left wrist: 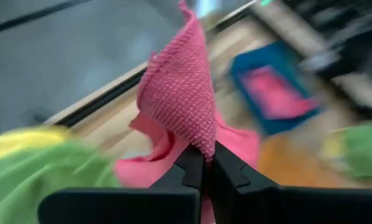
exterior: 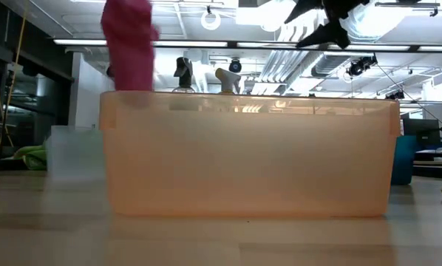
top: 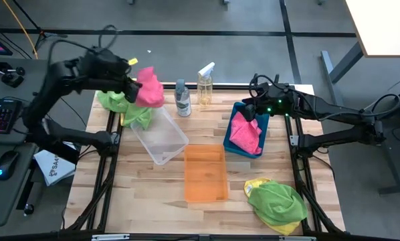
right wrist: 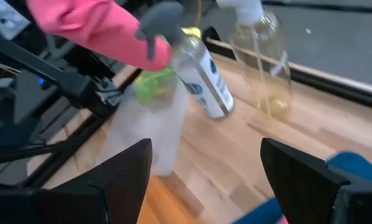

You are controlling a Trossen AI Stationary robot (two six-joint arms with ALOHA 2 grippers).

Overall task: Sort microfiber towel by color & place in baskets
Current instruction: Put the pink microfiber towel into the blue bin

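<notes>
The left claw (top: 134, 86) is clamped fully shut on a pink microfiber towel (top: 149, 88), which is being held above the far left part of the bench (top: 140, 191), over the far end of the clear basket (top: 159, 137). A green towel (top: 113, 100) is lying just left of that basket. The right claw (top: 249, 107) is standing wide open with nothing gripped, above the far edge of the teal basket (top: 237, 148), in which another pink towel (top: 245, 134) is lying. The orange basket (top: 205, 173) is sitting between the two, nearer. A green and yellow towel pile (top: 275, 203) is lying at the near right. Two spray bottles (top: 182, 99) are standing at the far edge.
</notes>
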